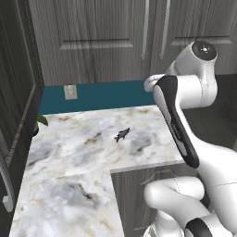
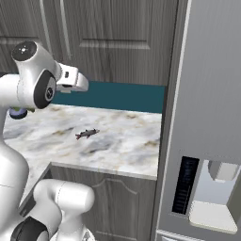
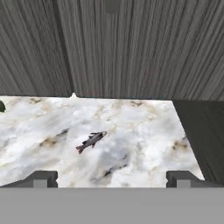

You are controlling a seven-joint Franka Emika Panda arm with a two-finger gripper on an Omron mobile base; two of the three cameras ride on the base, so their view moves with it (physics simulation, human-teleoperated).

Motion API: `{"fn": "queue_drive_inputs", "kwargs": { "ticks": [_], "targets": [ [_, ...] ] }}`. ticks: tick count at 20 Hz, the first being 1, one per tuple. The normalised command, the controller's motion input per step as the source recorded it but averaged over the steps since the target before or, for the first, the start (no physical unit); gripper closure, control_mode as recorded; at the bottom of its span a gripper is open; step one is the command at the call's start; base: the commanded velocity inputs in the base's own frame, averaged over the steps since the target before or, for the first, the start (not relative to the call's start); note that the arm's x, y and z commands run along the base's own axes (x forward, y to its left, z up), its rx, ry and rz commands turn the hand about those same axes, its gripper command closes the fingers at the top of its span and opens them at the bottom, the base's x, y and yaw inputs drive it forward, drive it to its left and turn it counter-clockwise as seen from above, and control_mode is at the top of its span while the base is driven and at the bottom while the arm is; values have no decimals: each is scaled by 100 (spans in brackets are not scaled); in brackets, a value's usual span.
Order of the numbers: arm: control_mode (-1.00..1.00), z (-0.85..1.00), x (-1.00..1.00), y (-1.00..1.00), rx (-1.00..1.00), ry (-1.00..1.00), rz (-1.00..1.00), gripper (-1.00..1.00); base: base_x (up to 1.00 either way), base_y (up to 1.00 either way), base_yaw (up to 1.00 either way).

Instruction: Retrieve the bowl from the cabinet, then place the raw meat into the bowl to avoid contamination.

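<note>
The raw meat, a small dark fish-shaped piece with a tail, lies on the marble counter. My gripper hovers above and in front of it, open, with nothing between its fingertips. The cabinet fills the wall behind the counter, its grey panelled doors with bar handles shut. The bowl is out of view.
A dark panelled door stands swung out along the left edge. A green leaf on a dark bluish thing sits at the counter's left. A white outlet is on the teal wall. A grey fridge bounds the counter's right.
</note>
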Motion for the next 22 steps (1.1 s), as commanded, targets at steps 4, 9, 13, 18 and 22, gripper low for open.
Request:
{"fn": "queue_drive_inputs", "kwargs": {
  "ticks": [4, 9, 13, 18, 22],
  "targets": [
    [-100, 63, 4, 0, 0, -2, -2, -100, 0, 0, 0],
    [-100, 54, 8, 0, 0, -1, -3, -100, 0, 0, 0],
    [-100, 36, 21, 0, 0, -3, -2, -100, 0, 0, 0],
    [-100, 13, 32, 0, -1, -5, 0, -100, 0, 0, 0],
    [-100, 0, 38, 0, 0, -2, 0, -100, 0, 0, 0]
  ]
}}
